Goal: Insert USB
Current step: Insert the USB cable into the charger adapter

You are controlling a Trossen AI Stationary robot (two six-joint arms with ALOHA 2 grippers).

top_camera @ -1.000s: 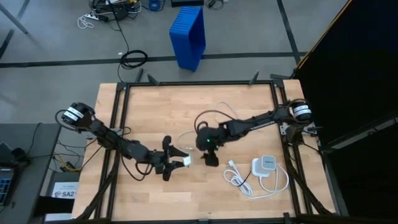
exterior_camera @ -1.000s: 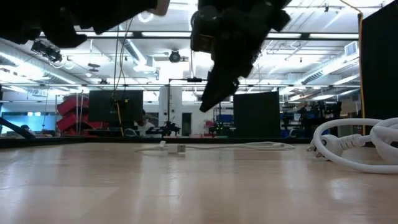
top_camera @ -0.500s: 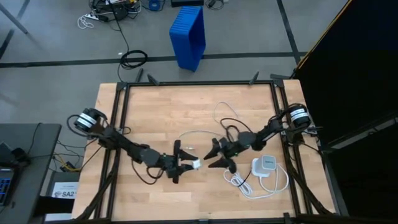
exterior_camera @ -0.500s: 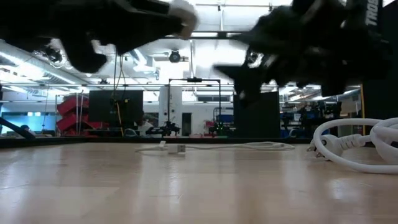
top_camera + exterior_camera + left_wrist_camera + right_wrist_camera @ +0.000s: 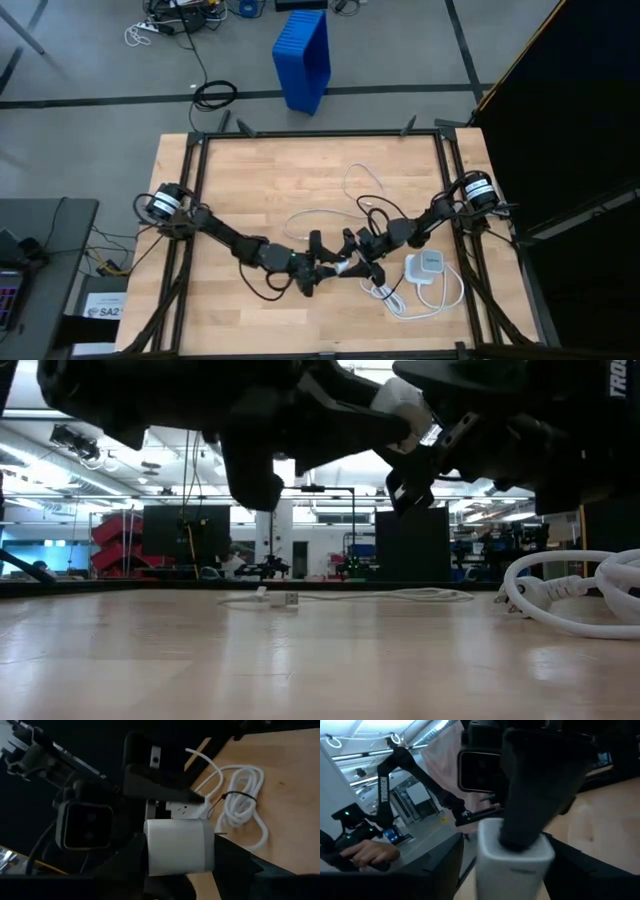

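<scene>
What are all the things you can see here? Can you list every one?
Table: one, light wood, under both arms.
Thin cable: one, white, lying loose on the middle of the table, with a small plug at its end.
Thick cord: one, white, coiled near the table's front right.
White box: one, on the table beside the thick cord.
Charger: one, white, held up off the table.
Bin: one, blue, on the floor past the table.
Black cable: one coil, on the floor left of the bin.
Left hand: dark, shut on the charger, over the table's front middle.
Right hand: dark, open, right next to the charger.
</scene>
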